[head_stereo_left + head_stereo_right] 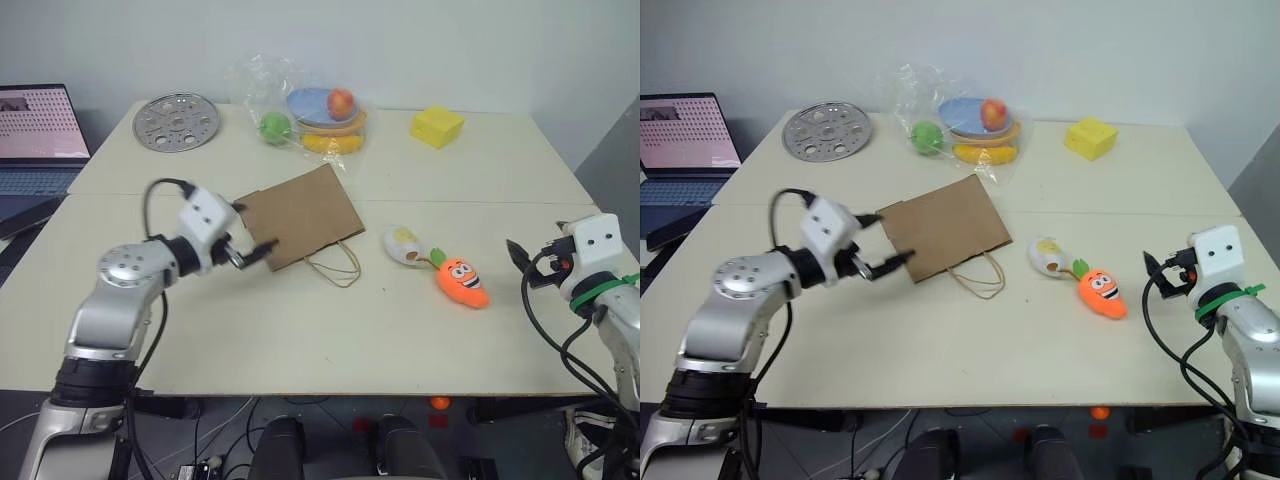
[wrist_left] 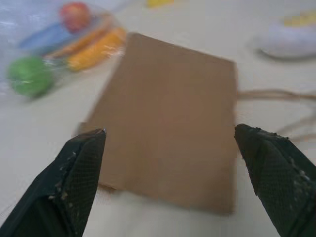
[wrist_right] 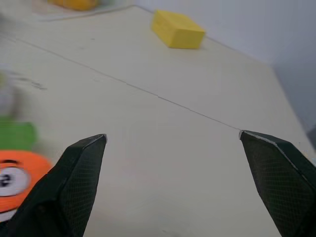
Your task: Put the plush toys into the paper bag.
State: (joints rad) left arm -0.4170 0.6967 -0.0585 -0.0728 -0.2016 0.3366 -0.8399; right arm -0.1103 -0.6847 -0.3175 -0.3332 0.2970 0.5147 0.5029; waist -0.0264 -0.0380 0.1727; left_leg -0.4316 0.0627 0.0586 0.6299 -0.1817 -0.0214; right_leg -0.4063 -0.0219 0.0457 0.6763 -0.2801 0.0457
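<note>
Both grippers spread empty: left gripper at the flat paper bag's near edge, right gripper over bare counter beside the carrot plush.

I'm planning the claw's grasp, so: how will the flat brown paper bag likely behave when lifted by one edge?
The paper bag lies folded flat on the table, so it is probably light and may slide if pushed. Thin paper would likely bend and sag from one pinched edge. Its looped handles look limp and should dangle. The open left claw sits at its near edge.
</note>
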